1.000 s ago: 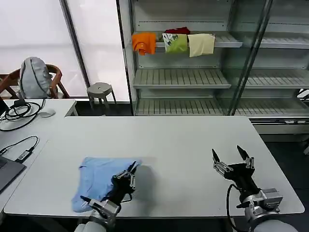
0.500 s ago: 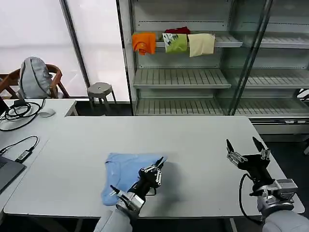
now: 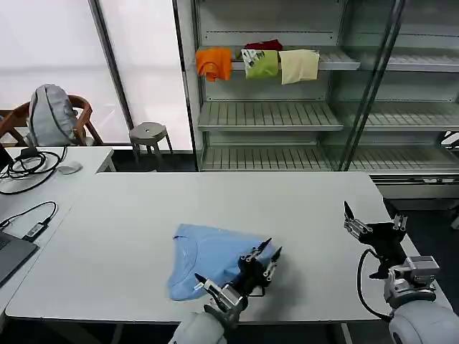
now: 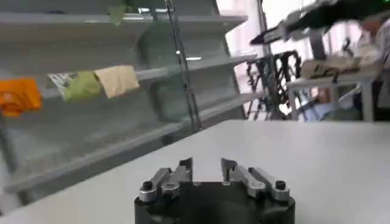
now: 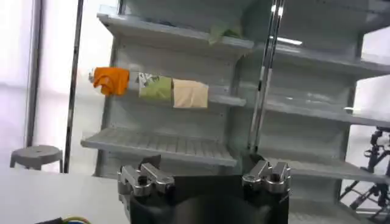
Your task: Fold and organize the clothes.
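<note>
Dragged toward the robot's right along the near part of the table [image 3: 129, 215], the T-shirt [image 3: 208, 258] is now seen close to the middle of the near edge, where a second ago it lay well to the left. It lies mostly flat in a rough rectangle with its longer side running left to right, collar side toward the left. The left gripper [image 3: 264, 259] is placed at the shirt's right end, low over the cloth; its fingers are wide open, and no cloth is held between them. In the left wrist view the same gripper [image 4: 207, 175] is seen with a wide gap between its fingers and bare table beyond.

The right gripper [image 3: 373, 229] is held above the table's right edge, well apart from the shirt, fingers spread wide; it has been drawn back toward that edge.

The shirt lies to the left of the left gripper's fingers, so that arm is judged far nearer for working on it. Behind, folded garments [image 3: 258, 63] are hung on a shelf [image 3: 337, 63].
</note>
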Action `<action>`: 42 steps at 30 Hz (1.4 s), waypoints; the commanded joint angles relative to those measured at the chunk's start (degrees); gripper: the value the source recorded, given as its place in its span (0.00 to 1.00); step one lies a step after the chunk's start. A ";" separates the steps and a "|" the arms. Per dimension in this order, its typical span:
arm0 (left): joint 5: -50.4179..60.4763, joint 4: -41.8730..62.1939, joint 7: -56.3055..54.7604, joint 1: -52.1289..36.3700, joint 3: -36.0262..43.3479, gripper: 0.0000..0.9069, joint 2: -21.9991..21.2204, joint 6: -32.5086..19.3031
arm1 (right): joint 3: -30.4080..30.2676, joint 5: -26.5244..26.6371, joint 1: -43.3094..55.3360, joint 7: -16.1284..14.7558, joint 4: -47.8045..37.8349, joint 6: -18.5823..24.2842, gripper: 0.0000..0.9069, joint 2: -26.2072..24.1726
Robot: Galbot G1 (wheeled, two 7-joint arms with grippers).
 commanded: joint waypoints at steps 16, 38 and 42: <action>-7.12 -11.11 0.96 13.25 -42.03 1.00 5.03 -11.60 | -6.71 -7.19 10.39 -5.30 -10.79 8.79 1.00 -0.13; -8.92 -1.67 4.80 12.42 -53.46 1.00 4.61 -23.66 | -16.32 -10.42 13.51 -8.03 -19.75 15.14 1.00 3.24; -7.90 -0.35 4.83 11.76 -52.65 1.00 4.14 -24.03 | -15.12 -10.46 12.70 -8.40 -20.07 16.67 1.00 2.51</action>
